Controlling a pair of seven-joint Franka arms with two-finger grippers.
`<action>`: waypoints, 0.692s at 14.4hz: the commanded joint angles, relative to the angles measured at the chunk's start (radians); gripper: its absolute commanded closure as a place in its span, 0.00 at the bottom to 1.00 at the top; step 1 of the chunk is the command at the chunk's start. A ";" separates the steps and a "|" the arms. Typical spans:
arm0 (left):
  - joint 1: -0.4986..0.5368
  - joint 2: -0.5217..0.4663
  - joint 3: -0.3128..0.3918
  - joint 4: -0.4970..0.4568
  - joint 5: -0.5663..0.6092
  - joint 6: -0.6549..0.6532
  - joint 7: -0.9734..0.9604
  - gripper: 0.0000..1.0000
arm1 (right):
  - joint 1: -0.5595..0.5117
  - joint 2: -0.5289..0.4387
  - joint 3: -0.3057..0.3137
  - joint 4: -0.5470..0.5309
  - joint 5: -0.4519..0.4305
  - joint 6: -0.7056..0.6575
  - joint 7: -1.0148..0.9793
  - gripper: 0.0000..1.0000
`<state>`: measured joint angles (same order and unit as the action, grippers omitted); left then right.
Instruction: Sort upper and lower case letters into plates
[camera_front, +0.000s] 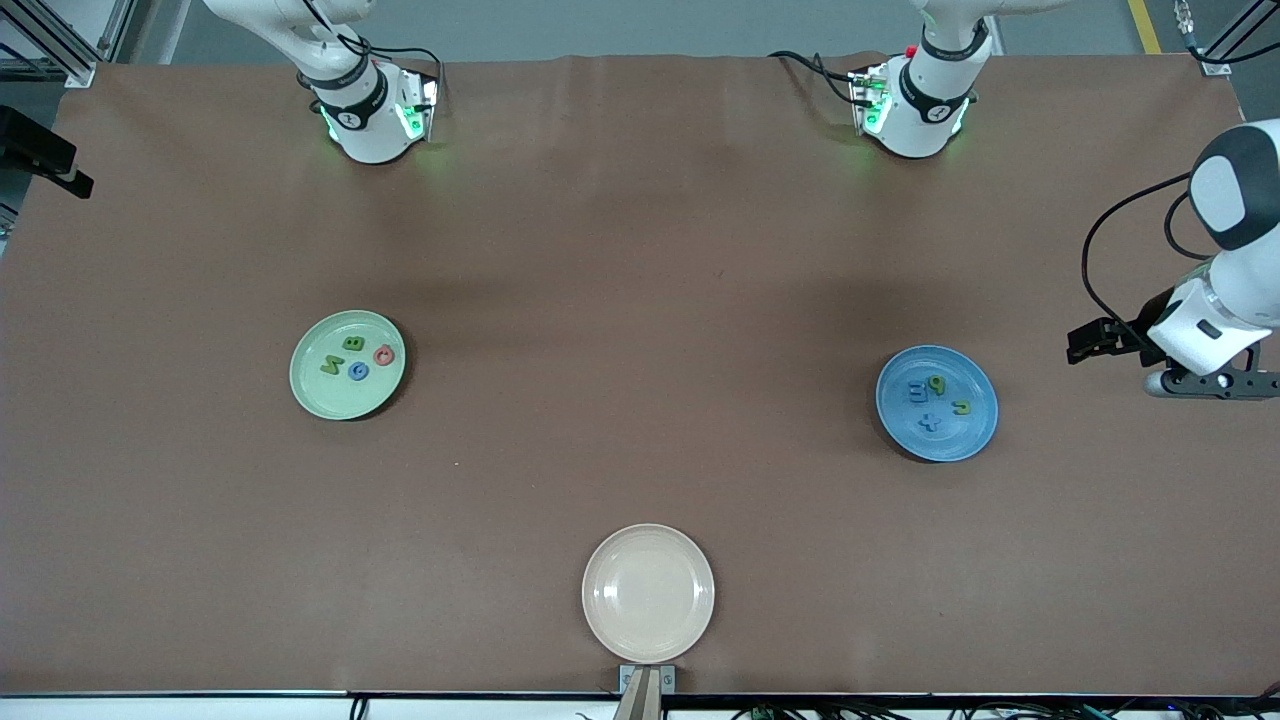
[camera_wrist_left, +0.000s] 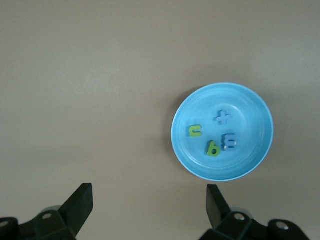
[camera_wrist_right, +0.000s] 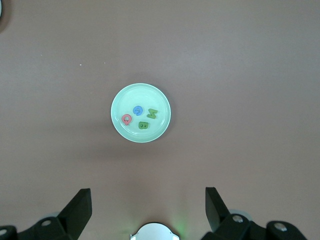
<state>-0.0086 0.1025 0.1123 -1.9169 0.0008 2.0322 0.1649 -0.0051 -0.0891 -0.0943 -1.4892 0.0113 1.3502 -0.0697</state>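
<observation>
Letters are all sorted: N, B, G and red Q (camera_front: 384, 354) lie in the pale green plate (camera_front: 312, 385) at nine o'clock, four small ones in the blue plate (camera_front: 975, 430) at three. Left gripper (camera_wrist_left: 149, 210), still moving, and right gripper (camera_wrist_right: 148, 212), waiting, are overhead, fingers spread, empty.

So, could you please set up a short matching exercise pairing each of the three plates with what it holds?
Column one:
1. pale green plate
2. blue plate
3. cream plate

Column two:
a. no letters
b. four letters, one of them red
c. four letters, blue and green only

Pairs: 1-b, 2-c, 3-a
</observation>
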 joint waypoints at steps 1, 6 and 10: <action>-0.017 -0.035 0.018 0.041 -0.019 -0.059 0.007 0.00 | -0.006 -0.026 0.005 -0.008 -0.011 -0.029 -0.010 0.00; -0.019 -0.046 -0.002 0.225 -0.019 -0.269 -0.015 0.00 | -0.004 -0.024 0.008 0.020 -0.010 -0.065 -0.009 0.00; -0.014 -0.090 -0.029 0.312 -0.019 -0.369 -0.060 0.00 | -0.006 -0.024 0.005 0.018 -0.008 -0.068 -0.010 0.00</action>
<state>-0.0204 0.0367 0.0888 -1.6353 -0.0016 1.7017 0.1299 -0.0050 -0.0984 -0.0927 -1.4629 0.0113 1.2895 -0.0699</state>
